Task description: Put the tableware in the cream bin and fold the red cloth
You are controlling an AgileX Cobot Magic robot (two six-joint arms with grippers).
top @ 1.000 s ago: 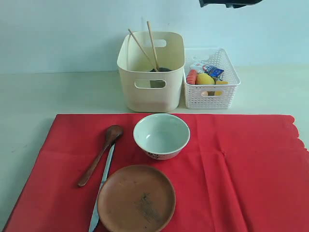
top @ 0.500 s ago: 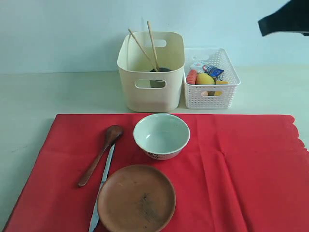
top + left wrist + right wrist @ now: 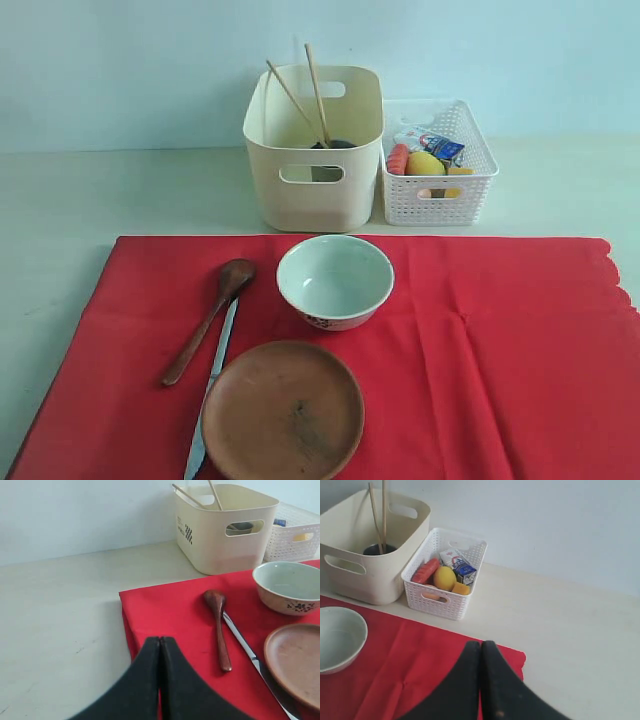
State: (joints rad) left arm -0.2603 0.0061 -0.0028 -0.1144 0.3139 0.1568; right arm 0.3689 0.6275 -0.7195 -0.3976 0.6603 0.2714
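The red cloth (image 3: 450, 340) lies flat across the table, scalloped edge at the right. On it rest the white bowl (image 3: 334, 280), the brown plate (image 3: 283, 410), the wooden spoon (image 3: 208, 322) and the silver knife (image 3: 212, 395). The cream bin (image 3: 313, 150) stands behind the cloth with the chopsticks (image 3: 312, 92) leaning out of it and a dark steel cup (image 3: 332, 146) at its bottom. My left gripper (image 3: 160, 641) is shut and empty above the cloth's left corner. My right gripper (image 3: 481, 645) is shut and empty over the cloth's far right corner. Neither arm shows in the exterior view.
A white perforated basket (image 3: 437, 200) beside the bin holds a lemon (image 3: 424, 163), a sausage (image 3: 398, 158) and a small blue-white carton (image 3: 440, 148). Bare pale table (image 3: 120, 195) lies left of and behind the cloth.
A dark arm part at the top right of the exterior view moved right and has left that view. The tableware and cloth have not moved.
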